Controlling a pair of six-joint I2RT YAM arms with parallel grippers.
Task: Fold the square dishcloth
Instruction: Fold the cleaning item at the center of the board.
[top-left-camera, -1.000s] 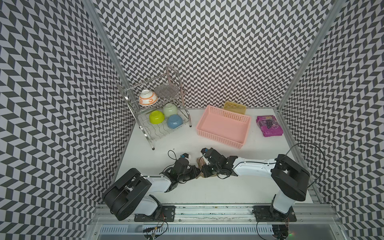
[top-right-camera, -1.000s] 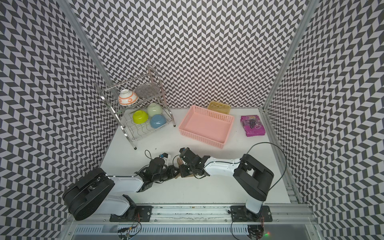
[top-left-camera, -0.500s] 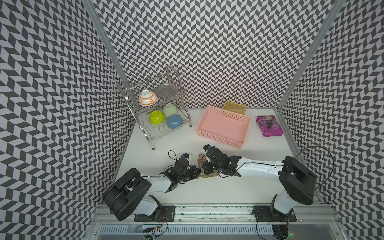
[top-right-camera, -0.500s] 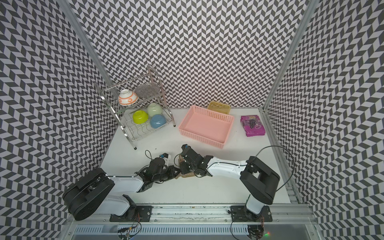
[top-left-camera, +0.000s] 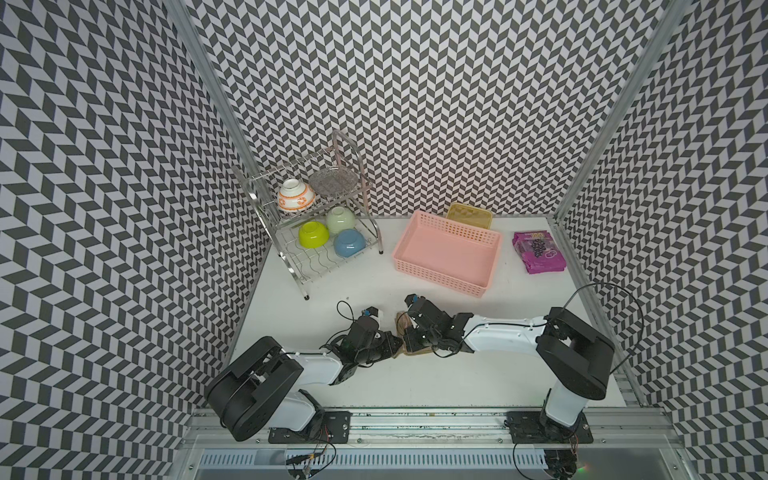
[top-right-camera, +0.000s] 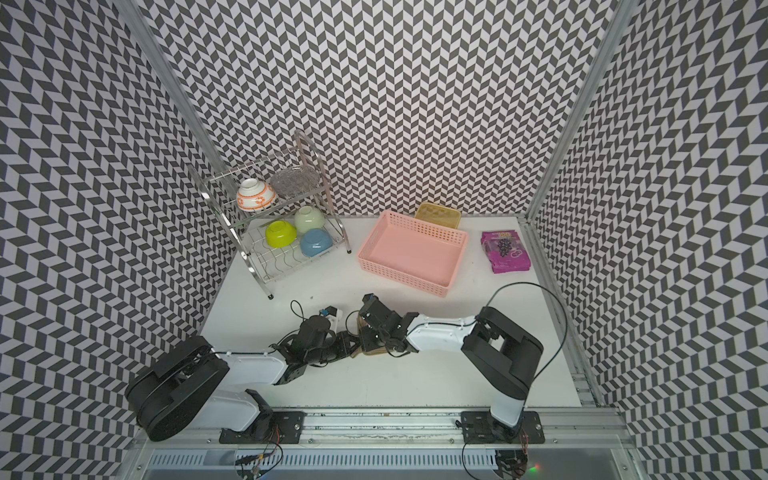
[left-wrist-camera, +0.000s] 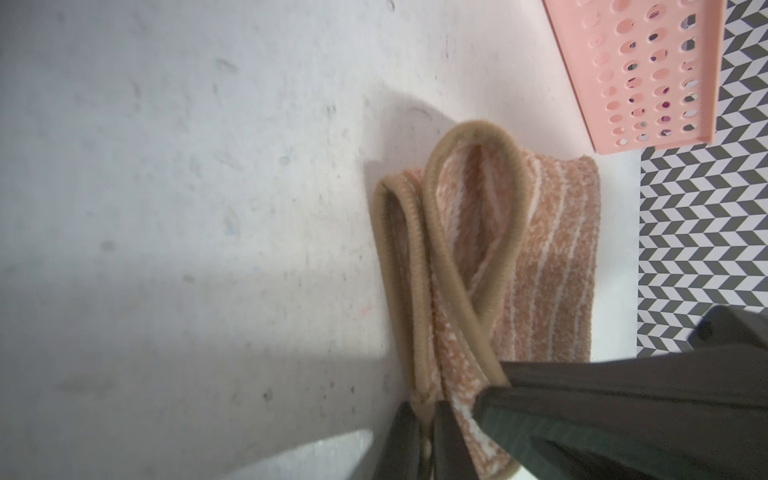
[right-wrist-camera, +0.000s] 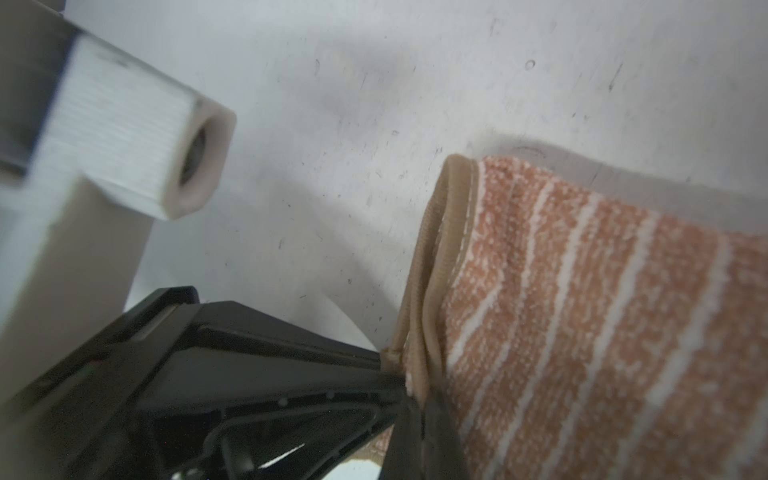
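The square dishcloth (left-wrist-camera: 552, 257), tan-brown with pale stripes and a darker hem, lies folded in layers on the white table near the front centre. In both top views only slivers of the dishcloth (top-left-camera: 401, 329) (top-right-camera: 356, 327) show between the two arms. My left gripper (left-wrist-camera: 426, 440) is shut on the looped hem at one corner. My right gripper (right-wrist-camera: 419, 436) is shut on the stacked hem edges from the opposite side. Both top views show the left gripper (top-left-camera: 394, 349) and right gripper (top-left-camera: 410, 345) almost touching over the cloth.
A pink basket (top-left-camera: 453, 227) (left-wrist-camera: 640, 75) stands behind the cloth, with a yellow lid (top-left-camera: 469, 215) at its back. A wire dish rack (top-left-camera: 291, 266) with bowls is at the back left. A purple packet (top-left-camera: 538, 251) lies at the back right.
The right arm's elbow swung out to the right and came back, its gripper staying at the cloth. The left arm has hardly moved. Both grips hold.
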